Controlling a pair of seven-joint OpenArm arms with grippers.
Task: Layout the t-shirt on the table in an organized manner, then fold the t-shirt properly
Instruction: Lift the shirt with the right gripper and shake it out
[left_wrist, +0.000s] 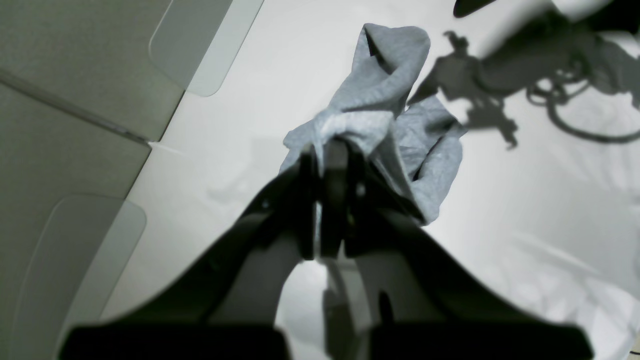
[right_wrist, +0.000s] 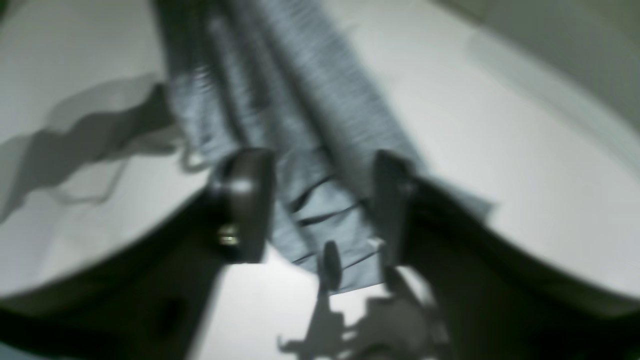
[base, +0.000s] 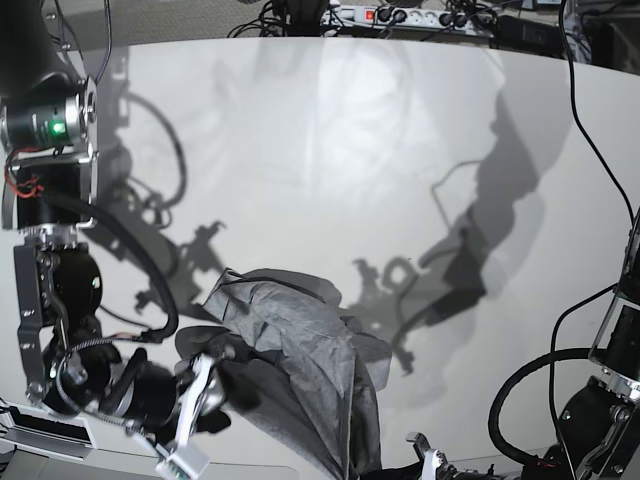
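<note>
I have the t-shirt (base: 290, 350) bunched in a crumpled heap near the front edge of the table (base: 330, 160), around the middle of that edge as the base view shows it, so I judge we are at the laying-out step and nowhere near folding.

My left gripper (left_wrist: 325, 155) is pinched tight on a fold of the grey knit, with the cloth draping away from it down to the tabletop. My right gripper (right_wrist: 317, 200) has its jaws standing well apart with a pleated run of the fabric lying between them; the view is blurred, and I see neither finger pressing the cloth, so I take it as not holding.

Next, I think the right side needs a fresh hold on a hem or shoulder edge, well apart from the left's pinch, so the two can draw the shirt flat.
</note>
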